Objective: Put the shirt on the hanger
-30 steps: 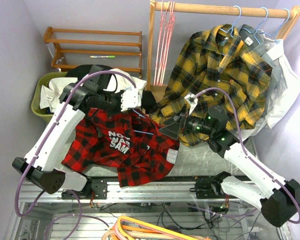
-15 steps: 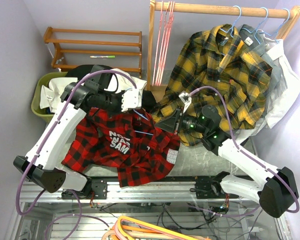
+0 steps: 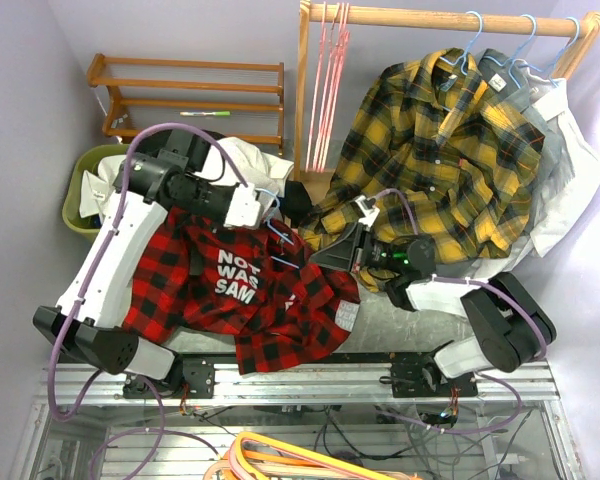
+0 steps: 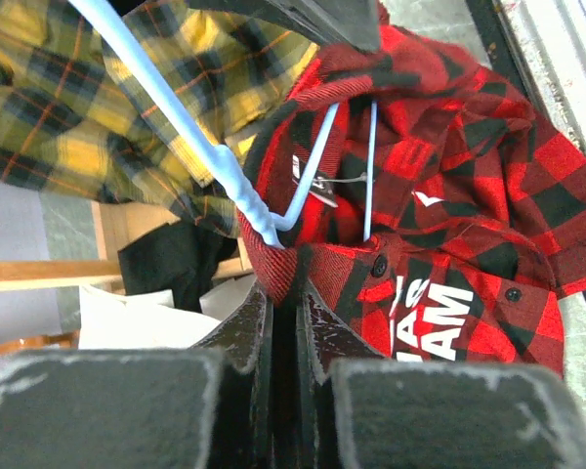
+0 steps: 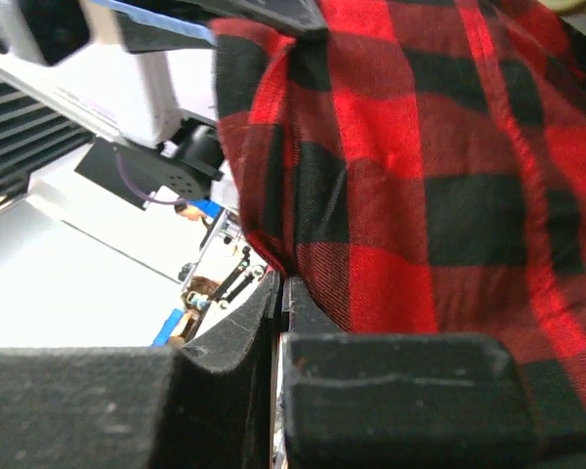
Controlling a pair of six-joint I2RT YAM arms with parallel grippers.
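Item one, your left gripper [image 4: 285, 288]: jaws all but closed, nipping the collar edge of the shirt [image 3: 230, 290], with a wire of the hanger [image 4: 176, 107] running down to that same pinch. Item two, your right gripper [image 5: 278, 283]: fingers pressed together on an edge of the red-and-black cloth, on the side nearest the right arm. Shirt: rumpled on the table [image 3: 420, 305] between your two arms, white lettering facing up, small white label toward the near edge, collar end raised. Hanger: light blue, two thin legs showing inside the neck opening. Behind: yellow plaid shirt [image 3: 440, 150] on a wooden rail [image 3: 440, 17], pink hangers [image 3: 325, 80], green bin [image 3: 80, 195].
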